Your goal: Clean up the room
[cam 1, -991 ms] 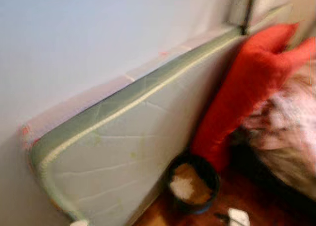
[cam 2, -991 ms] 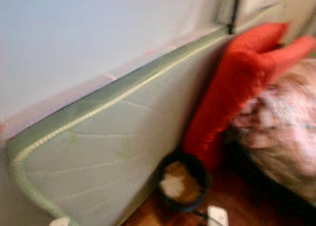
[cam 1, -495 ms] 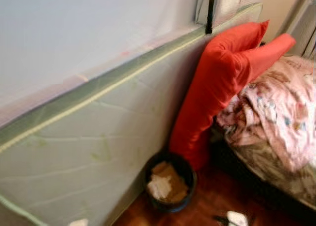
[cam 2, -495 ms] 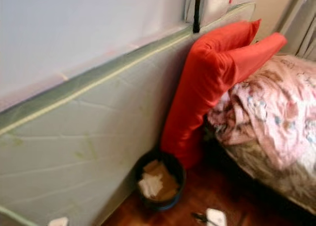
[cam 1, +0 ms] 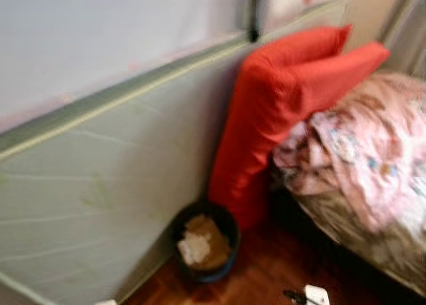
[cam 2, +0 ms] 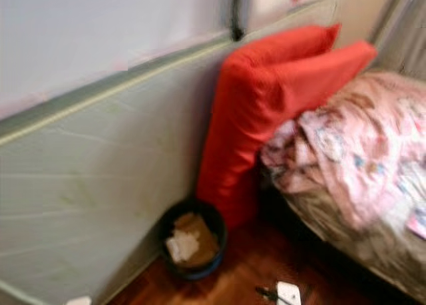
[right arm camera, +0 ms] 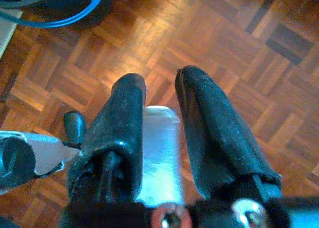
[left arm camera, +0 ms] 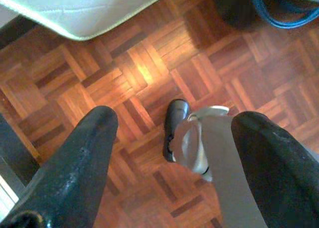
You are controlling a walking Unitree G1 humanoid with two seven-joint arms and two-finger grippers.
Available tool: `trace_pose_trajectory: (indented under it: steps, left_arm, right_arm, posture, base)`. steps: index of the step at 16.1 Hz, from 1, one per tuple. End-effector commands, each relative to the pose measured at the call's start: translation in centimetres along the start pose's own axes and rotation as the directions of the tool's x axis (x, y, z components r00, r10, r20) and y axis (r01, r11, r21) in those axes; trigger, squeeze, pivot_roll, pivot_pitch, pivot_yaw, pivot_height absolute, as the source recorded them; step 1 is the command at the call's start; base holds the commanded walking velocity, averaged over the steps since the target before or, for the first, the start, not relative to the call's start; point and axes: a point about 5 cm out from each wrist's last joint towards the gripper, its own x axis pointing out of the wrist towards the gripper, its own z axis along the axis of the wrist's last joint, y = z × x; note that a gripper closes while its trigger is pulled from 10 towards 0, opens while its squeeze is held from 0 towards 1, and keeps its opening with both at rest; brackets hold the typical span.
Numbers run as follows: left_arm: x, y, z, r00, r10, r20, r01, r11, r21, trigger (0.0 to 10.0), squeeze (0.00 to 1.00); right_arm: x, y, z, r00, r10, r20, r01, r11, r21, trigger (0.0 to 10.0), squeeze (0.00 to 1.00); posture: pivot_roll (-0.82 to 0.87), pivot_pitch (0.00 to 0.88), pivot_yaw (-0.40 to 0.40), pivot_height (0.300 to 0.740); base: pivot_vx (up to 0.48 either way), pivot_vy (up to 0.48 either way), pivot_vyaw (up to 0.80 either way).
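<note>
Down by the wall, a dark bin (cam 1: 200,242) sits on the wooden floor (cam 1: 266,278); it has crumpled paper and brown scraps in it; it is tucked in the corner between the big pale mattress (cam 1: 100,178) leaning on the wall and the tall red pillow (cam 1: 279,105); from where the robot stands I'd put it at about 11 o'clock, ahead and a bit to the left; the bed with the pink blanket (cam 1: 359,152) is off at 2 o'clock.

The right gripper (right arm camera: 160,83) hangs low over the floor; its two black fingers stand apart with nothing between them; beyond them, lower down, is a white thing (right arm camera: 159,153), long and round at the end, which lies the same way the fingers point; the blue rim of the bin peeks in at the edge of that wrist's view, so the bin is near but not under it yet.

The left gripper (left arm camera: 174,118) is spread wide and has nothing in it.

I think the white thing is part of the robot's own base; the arm would have to go forward and to 11 o'clock to get over the rim; the small white bit (cam 1: 314,295) at 1 o'clock is part of the robot too.
</note>
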Motion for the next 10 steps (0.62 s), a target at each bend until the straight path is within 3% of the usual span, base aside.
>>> trace_pose_trajectory:
  steps: [1, 10]
  left_arm:
    - [1.05, -5.07, 5.11, 0.990, -0.081, 0.114, 0.059, 0.981, 0.184, 10.0, 0.00]
    - [1.05, -5.08, 5.12, 0.990, -0.082, 0.115, 0.060, 0.981, 0.185, 10.0, 0.00]
  right_arm:
    - [0.35, -2.13, 8.86, 0.981, -0.065, 0.181, 0.044, 0.992, 0.115, 10.0, 0.00]
    - [0.34, -2.18, 8.87, 0.982, -0.066, 0.178, 0.048, 0.993, 0.104, 10.0, 0.00]
  posture:
    - [-0.07, 0.000, -0.006, 0.740]
    - [-0.07, 0.000, -0.008, 0.740]
  base:
    - [0.000, -0.322, 0.00]
    - [0.000, -0.323, 0.00]
